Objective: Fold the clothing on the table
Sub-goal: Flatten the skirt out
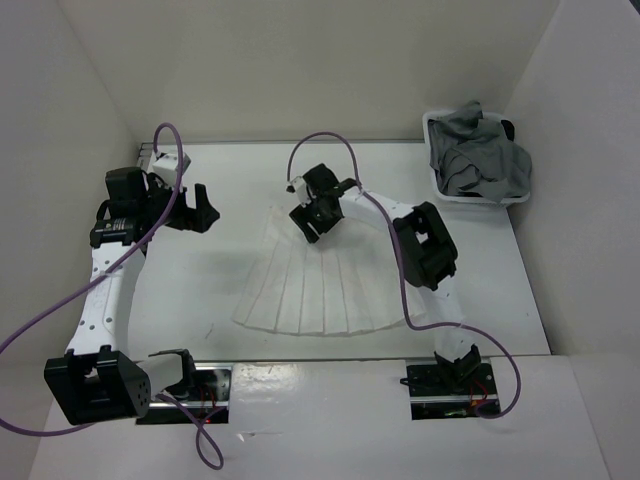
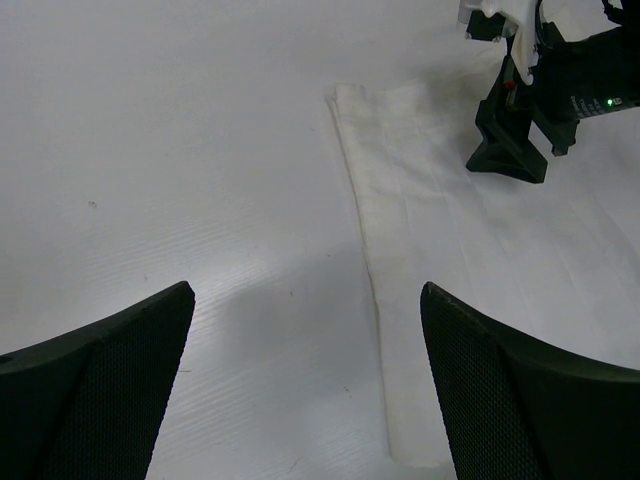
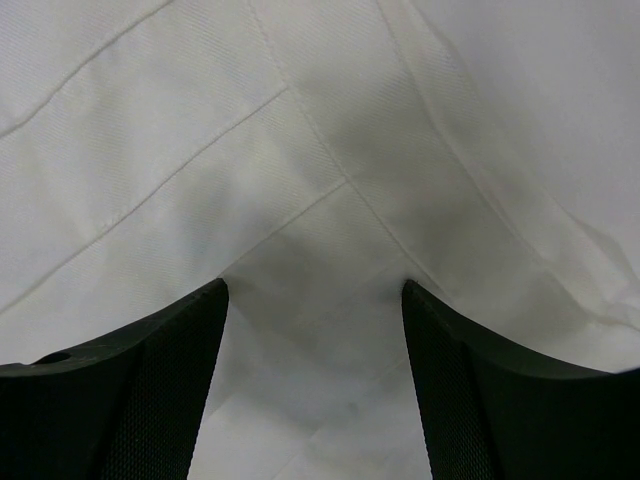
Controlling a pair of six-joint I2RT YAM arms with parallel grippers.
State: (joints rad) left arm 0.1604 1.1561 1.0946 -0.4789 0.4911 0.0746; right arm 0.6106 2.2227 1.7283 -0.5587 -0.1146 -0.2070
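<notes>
The clothing, a white pleated skirt, lies fanned out flat on the table, with its narrow waistband at the far end. My right gripper is down on the waistband end. In the right wrist view it is open, its fingertips touching the skirt, and creases run out from them. My left gripper hangs open over bare table left of the skirt. In the left wrist view it holds nothing, the skirt's left edge runs between its fingers, and the right gripper's fingers stand on the cloth.
A small bin piled with grey garments stands at the back right corner. White walls close in the table on the left, back and right. Purple cables loop over both arms.
</notes>
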